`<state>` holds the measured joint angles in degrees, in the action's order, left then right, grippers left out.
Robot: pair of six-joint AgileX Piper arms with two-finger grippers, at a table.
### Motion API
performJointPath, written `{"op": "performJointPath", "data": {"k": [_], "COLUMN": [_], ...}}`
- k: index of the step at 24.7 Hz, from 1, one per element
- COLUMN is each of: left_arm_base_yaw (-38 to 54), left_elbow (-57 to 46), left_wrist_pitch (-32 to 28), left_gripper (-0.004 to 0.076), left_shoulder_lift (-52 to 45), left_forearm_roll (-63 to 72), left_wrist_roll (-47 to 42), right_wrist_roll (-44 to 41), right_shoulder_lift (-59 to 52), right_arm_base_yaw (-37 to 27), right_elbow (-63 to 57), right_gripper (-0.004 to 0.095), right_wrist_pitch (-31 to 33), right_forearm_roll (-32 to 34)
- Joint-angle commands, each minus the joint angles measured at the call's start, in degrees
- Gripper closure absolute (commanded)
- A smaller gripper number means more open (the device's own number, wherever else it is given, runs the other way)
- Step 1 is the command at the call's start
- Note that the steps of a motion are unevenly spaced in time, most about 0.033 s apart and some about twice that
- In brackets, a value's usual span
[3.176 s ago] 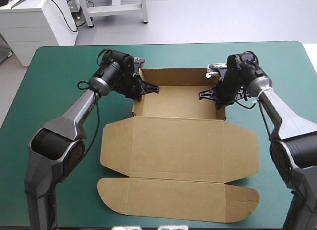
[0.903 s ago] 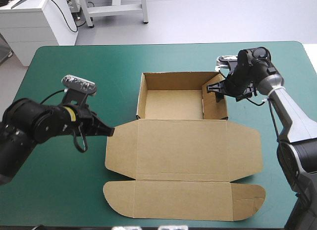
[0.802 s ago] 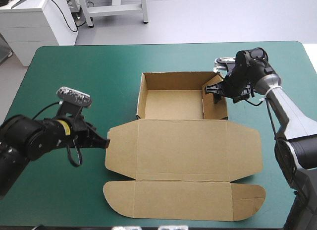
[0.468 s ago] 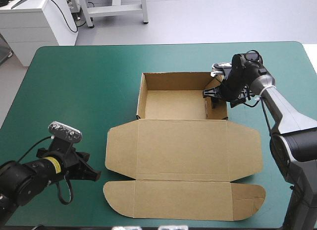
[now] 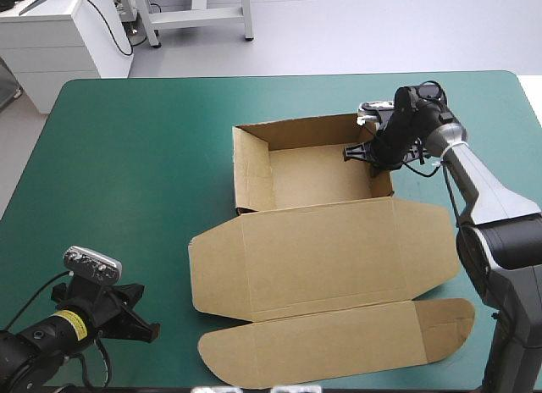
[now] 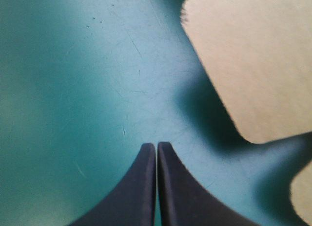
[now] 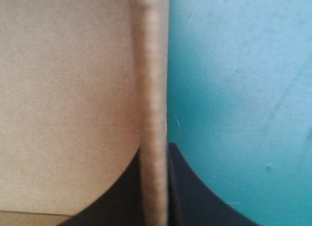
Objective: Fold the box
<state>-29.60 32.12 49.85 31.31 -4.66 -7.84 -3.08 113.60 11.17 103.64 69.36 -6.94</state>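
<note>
Right gripper [image 5: 360,152] apparently grips box [image 5: 322,240] (lid flat).

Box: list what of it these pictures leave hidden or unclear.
1. High view: where the right pincer meets the box, the grip is too small to make out.
2. Right wrist view: the wall, seen edge-on, is blurred and hides how deep the pincer bites.
3. Left wrist view: only two corners of the lid show; the picture's edge cuts off the rest.
</note>
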Motion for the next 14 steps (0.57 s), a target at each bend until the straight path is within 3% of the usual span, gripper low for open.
{"op": "performJointPath", "data": {"k": [1,8,11,14], "left_arm_base_yaw": [-0.25,-0.25,-0.25,-0.25], "left_elbow": [1.27,1.27,1.27,1.27], "left_wrist_pitch": [-4.24,-4.58,-5.06,-5.06], "left_gripper": [0.0731,0.0731,0.0731,0.0731], "left_shoulder_lift": [-0.25,-0.25,-0.25,-0.25], "left_forearm_roll": [-0.25,-0.25,-0.34,-0.34], "left_wrist_roll": [-0.49,-0.49,-0.02,-0.02], "right_wrist_roll": [0.72,1.63,2.09,3.08], "right_shoulder_lift": [-3.35,-6.44,-7.47,-6.61], "right_arm_base_yaw": [-0.91,-10.62,-21.94,-29.19], "right_elbow": [8.27,21.40,22.91,22.27], "right_gripper": [0.0929,0.0929,0.0929,0.0929], "right_wrist_pitch": [2.00,2.01,2.01,2.01], "right_forearm_roll": [1.07,4.47,4.48,4.62]}}
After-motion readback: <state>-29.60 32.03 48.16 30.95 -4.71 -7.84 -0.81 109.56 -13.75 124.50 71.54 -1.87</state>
